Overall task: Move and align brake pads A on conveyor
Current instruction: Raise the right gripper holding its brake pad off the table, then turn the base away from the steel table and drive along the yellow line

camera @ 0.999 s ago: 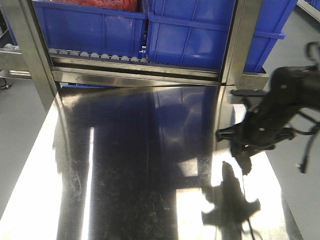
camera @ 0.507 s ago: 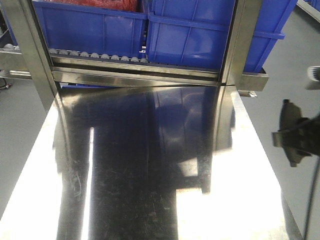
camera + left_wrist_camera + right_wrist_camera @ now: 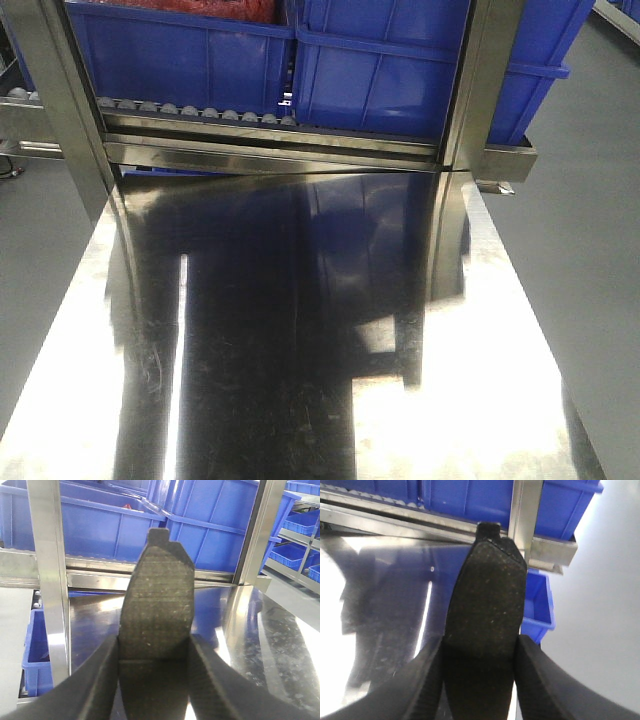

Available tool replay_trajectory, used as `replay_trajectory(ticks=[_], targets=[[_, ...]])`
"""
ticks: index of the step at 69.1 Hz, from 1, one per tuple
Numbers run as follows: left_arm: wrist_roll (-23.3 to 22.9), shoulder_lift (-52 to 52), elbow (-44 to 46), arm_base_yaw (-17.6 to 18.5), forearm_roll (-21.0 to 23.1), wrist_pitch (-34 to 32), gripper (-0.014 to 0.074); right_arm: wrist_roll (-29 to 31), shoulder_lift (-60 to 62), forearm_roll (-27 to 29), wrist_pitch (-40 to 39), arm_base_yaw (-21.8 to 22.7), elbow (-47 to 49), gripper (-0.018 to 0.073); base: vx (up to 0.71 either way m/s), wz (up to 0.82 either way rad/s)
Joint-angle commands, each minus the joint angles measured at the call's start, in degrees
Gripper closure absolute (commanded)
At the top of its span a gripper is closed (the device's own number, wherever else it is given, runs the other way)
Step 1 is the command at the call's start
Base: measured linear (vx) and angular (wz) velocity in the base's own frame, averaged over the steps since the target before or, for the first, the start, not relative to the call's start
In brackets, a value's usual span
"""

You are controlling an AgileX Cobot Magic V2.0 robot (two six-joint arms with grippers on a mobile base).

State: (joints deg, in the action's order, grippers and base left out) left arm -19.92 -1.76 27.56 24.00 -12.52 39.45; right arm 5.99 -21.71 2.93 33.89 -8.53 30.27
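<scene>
In the left wrist view a dark grey brake pad (image 3: 157, 600) stands on end between the black fingers, and my left gripper (image 3: 155, 655) is shut on it above the shiny steel table. The right wrist view shows another brake pad (image 3: 487, 605) clamped the same way, with my right gripper (image 3: 479, 652) shut on it near the table's right edge. Neither arm appears in the front view. The conveyor runs under the blue bins behind the table.
The steel table (image 3: 300, 330) fills the front view. Behind it stands a steel rack (image 3: 280, 150) holding blue bins (image 3: 200, 60). A small blue bin (image 3: 537, 605) sits on the grey floor beside the table's right edge. Steel uprights (image 3: 47, 580) flank the rack.
The right arm, over the table's right side a second ago, has swung off to the right and left the front view. The table itself is unchanged.
</scene>
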Motion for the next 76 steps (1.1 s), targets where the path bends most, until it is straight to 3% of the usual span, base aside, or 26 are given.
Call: replay_trajectory(ticks=[1, 18, 76], targets=[[-0.08, -0.81, 1.43, 0.17, -0.5, -5.34, 0.0602, 3.84, 4.36, 1.84, -9.38, 0.27, -0.99, 0.0561, 0.0, 0.0], [-0.08, -0.81, 1.43, 0.17, -0.5, -5.34, 0.0602, 5.2, 13.48, 5.13, -13.93, 0.27, -5.75, 0.0561, 0.0, 0.0], [-0.08, -0.81, 1.43, 0.17, -0.66, -5.35, 0.0602, 5.2, 13.68, 5.27, -13.67, 0.33, -5.75, 0.0561, -0.02, 0.09]])
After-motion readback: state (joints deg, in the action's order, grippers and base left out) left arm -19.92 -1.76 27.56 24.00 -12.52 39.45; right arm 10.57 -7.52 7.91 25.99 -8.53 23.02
